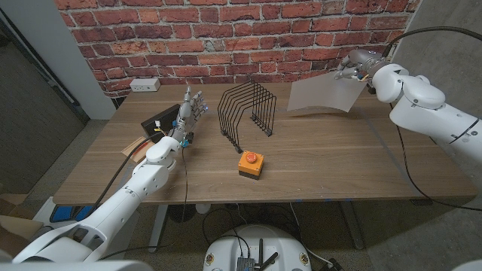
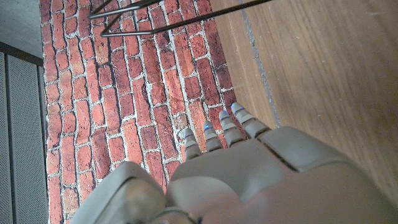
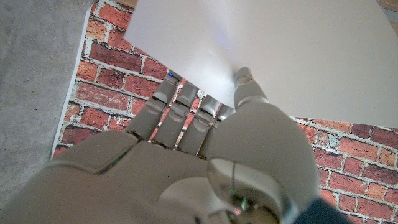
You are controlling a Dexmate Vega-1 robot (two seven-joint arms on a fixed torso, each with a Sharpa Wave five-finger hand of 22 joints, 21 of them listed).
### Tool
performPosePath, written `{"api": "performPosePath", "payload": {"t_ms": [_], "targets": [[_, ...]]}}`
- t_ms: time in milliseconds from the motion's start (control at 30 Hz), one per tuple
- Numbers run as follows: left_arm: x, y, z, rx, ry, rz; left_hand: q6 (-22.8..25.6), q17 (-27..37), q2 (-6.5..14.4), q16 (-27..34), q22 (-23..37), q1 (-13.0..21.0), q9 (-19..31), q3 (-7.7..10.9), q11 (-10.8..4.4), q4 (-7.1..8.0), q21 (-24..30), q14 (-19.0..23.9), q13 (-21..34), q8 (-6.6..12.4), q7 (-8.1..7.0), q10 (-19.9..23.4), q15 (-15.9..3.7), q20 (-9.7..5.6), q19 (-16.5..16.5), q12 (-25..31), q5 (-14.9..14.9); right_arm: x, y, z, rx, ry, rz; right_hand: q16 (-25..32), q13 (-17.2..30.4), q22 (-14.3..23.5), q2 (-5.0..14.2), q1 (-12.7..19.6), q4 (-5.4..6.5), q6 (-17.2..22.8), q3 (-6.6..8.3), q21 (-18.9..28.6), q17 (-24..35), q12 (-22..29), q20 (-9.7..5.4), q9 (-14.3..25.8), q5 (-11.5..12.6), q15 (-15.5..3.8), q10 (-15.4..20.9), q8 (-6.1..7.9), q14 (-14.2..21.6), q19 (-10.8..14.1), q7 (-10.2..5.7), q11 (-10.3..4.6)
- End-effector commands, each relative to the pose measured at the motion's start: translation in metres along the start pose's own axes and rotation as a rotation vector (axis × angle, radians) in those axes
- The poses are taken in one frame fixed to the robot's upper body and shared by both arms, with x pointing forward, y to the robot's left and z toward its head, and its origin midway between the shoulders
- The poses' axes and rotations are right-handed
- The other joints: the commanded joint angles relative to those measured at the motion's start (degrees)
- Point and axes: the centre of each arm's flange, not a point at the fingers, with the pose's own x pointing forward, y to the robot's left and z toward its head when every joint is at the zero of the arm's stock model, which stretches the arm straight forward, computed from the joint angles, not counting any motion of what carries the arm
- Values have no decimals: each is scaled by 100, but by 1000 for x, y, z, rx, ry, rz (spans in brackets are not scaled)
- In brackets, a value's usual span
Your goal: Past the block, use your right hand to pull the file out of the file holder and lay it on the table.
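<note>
We see right hand [image 1: 352, 66] pinching file [image 1: 322, 95] aloft, right of file holder [image 1: 247, 110]; thin grasp may slip, sheet could flutter off tabletop [image 1: 331, 162]. Left hand [image 1: 191, 108] released.

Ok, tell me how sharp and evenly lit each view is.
Head view: sharp and evenly lit, the wire file holder crisp and the file pale in the right hand. Left wrist view: bricks sharp, the left hand soft up close. Right wrist view: the file washed out, nearly featureless; the hand's back blurred.
</note>
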Motion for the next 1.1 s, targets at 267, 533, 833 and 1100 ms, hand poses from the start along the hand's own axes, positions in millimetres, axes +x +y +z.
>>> {"api": "performPosePath", "payload": {"t_ms": [267,533,833,1100], "targets": [[0,0,0,0,0,0,-1,17,65,38,33,-22,18,-23,-31,6,47,51,19,37,-31,0,-9,-9,49,44,11,12,28,-8,-46,-8,-30,13,28,19,-18,-65,17,48,-27,19,16,24,-778,9,3,-544,-13,-6,-7,-36,6,-4],[0,0,0,0,0,0,-3,17,65,37,33,-23,18,-24,-40,7,47,49,19,36,-31,-3,-11,-8,48,43,11,16,44,-7,-66,-22,-39,13,30,19,-22,-87,21,52,-30,19,15,26,-778,7,5,-547,-9,-8,-3,-35,11,-2],[0,0,0,0,0,0,-3,17,65,38,33,-23,18,-25,-29,7,47,51,19,36,-31,2,-6,-8,47,44,11,19,58,-9,-58,-19,-36,-1,30,18,-30,-115,23,78,-32,19,4,26,-777,4,8,-549,-1,-4,-17,-32,16,1],[0,-1,0,0,0,0,-2,17,65,37,33,-22,18,-26,-35,6,47,50,19,37,-31,2,-5,-9,48,44,11,17,67,-8,-51,-15,-17,1,30,18,-35,-126,22,78,-33,19,4,26,-777,3,10,-547,1,-8,-14,-28,6,2]]}}
